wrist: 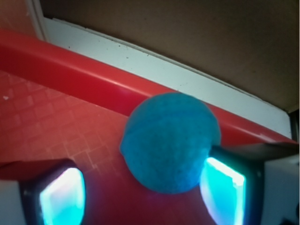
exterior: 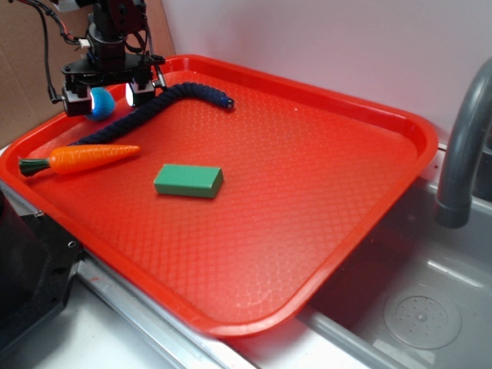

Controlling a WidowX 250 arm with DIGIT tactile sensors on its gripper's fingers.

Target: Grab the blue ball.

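Ball (wrist: 171, 141) sits between my fingers (wrist: 63, 197) at the tray's (exterior: 307, 192) upper-left corner, touching the right pad, clear of the left; my gripper's (exterior: 110, 98) jaws stand apart.

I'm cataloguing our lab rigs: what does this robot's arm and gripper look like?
The arm is black, built of blocky segments, with thin dark cables looping at its left side. The gripper is a wide black crossbar carrying two stubby black fingers. Their inner pads are flat rectangular panels that look bright cyan-white in the wrist view. No markings are readable.
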